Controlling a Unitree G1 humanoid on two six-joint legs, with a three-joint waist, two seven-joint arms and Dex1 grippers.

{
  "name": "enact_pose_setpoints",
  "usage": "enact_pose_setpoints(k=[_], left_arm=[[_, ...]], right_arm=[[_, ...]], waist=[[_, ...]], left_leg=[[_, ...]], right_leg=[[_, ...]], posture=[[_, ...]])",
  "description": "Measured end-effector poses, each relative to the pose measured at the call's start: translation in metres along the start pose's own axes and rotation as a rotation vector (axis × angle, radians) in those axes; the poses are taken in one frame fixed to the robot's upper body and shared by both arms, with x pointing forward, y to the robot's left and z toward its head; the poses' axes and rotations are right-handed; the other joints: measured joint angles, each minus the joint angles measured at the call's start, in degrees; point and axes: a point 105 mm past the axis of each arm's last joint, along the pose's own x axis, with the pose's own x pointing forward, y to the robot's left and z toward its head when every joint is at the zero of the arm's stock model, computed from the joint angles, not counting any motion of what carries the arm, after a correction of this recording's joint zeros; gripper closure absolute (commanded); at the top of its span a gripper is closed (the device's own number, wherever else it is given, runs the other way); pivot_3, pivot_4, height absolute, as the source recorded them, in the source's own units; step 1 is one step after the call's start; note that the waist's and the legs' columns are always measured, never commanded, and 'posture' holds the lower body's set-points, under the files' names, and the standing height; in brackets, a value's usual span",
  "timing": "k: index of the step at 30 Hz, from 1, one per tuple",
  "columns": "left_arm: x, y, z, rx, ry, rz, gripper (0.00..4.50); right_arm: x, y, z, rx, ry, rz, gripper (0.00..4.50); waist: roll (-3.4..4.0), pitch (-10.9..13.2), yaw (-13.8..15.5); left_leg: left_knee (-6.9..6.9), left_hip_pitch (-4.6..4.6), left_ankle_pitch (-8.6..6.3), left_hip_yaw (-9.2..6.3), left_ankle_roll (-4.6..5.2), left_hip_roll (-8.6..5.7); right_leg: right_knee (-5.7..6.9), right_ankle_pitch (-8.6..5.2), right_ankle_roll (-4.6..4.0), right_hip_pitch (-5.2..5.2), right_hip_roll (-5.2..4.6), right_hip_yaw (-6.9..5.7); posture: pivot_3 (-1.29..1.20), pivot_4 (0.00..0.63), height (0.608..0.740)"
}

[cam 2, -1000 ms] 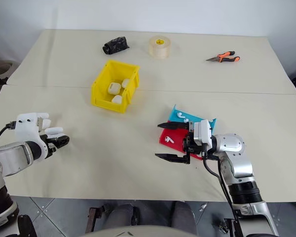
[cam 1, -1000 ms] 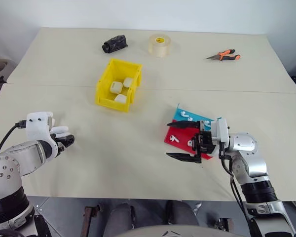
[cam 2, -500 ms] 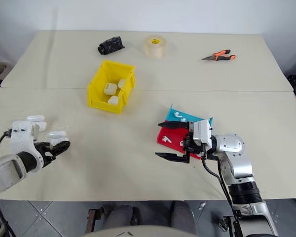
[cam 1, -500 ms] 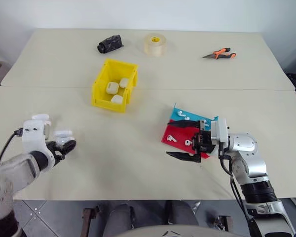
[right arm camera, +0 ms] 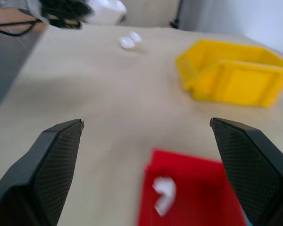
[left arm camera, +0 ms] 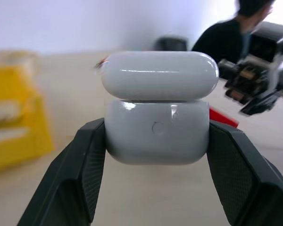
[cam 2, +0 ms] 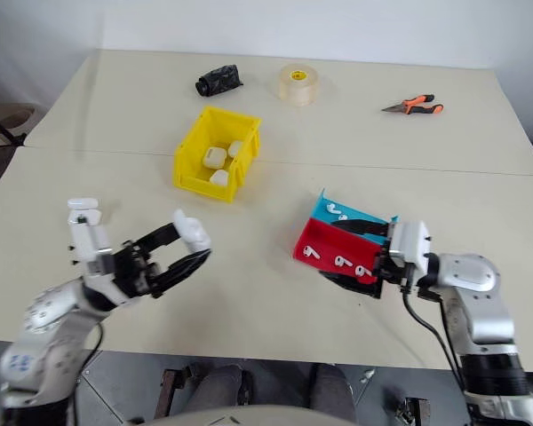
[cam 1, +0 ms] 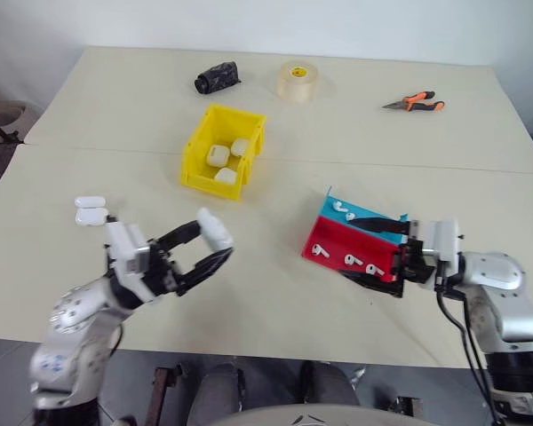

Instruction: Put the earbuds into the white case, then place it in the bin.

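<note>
Head views: now swinging inward from the left edge of the worktop (cam 1: 275, 284), left gripper (cam 1: 215, 245) clamping its fingers on the white case (cam 1: 215, 231), lifted clear of the surface. Right gripper (cam 1: 369, 253) sitting further right than a second ago, fingers spread wide and empty over the red and blue tray (cam 1: 342, 247) holding the earbuds (cam 1: 352, 260). Lying behind the left arm, a second case (cam 1: 90, 211), open. Standing beyond, the bin (cam 1: 196, 156) holding three more cases; at the far edge, a black bundle (cam 1: 218, 77), a tape roll (cam 1: 297, 80) and pliers (cam 1: 414, 103).

Left wrist view: pinching the white case (left arm camera: 156, 134) by its body, lid open; showing a person (left arm camera: 228, 40) in the background.

Right wrist view: framing an earbud (right arm camera: 163, 191) on the red tray, with the bin (right arm camera: 236, 77) off to one side.
</note>
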Motion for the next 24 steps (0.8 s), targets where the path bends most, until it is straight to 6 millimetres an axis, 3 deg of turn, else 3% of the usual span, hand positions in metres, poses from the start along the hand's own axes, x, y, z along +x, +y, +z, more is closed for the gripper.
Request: enact_pose_setpoints(k=[5,10,13,17,24], left_arm=[[0.044,-0.013,-0.009,0.117,-0.113,-0.216,1.71],[0.064,-0.028,-0.019,0.156,-0.215,-0.348,1.71],[0.069,-0.038,-0.021,0.127,-0.269,-0.425,1.71],[0.073,-0.044,-0.025,0.122,-0.311,-0.477,1.71],[0.081,-0.044,-0.027,0.108,-0.327,-0.489,1.71]], right_arm=[[-0.050,-0.003,-0.004,-0.014,0.162,-0.188,0.00],[-0.094,0.013,-0.003,0.048,0.339,-0.299,0.00],[-0.105,0.023,-0.005,0.114,0.464,-0.329,0.00],[-0.093,0.030,0.002,0.170,0.569,-0.304,0.00],[-0.041,0.021,0.026,0.136,0.699,-0.169,0.00]], waist=[[0.05,-0.03,0.18],[0.02,-0.01,-0.04],[0.03,-0.02,-0.21],[0.03,-0.02,-0.18],[0.01,-0.01,0.03]], left_leg=[[-0.04,0.00,0.00,0.07,0.02,-0.01],[-0.07,0.00,0.00,0.09,0.04,0.01],[-0.04,0.05,0.01,0.16,0.05,0.04],[-0.03,0.08,0.01,0.15,0.05,0.07],[0.04,0.00,0.01,-0.49,0.07,0.02]], right_leg=[[0.00,0.01,0.02,-0.03,-0.01,-0.06],[-0.03,0.01,0.02,-0.03,-0.01,-0.08],[-0.02,0.01,0.03,-0.02,-0.01,-0.05],[-0.02,0.01,0.03,-0.01,0.00,-0.03],[-0.05,0.02,0.03,0.03,-0.02,-0.10]], posture=[[0.00,0.150,0.740],[0.00,0.150,0.740],[0.00,0.150,0.740],[0.00,0.150,0.740],[0.00,0.150,0.740]])
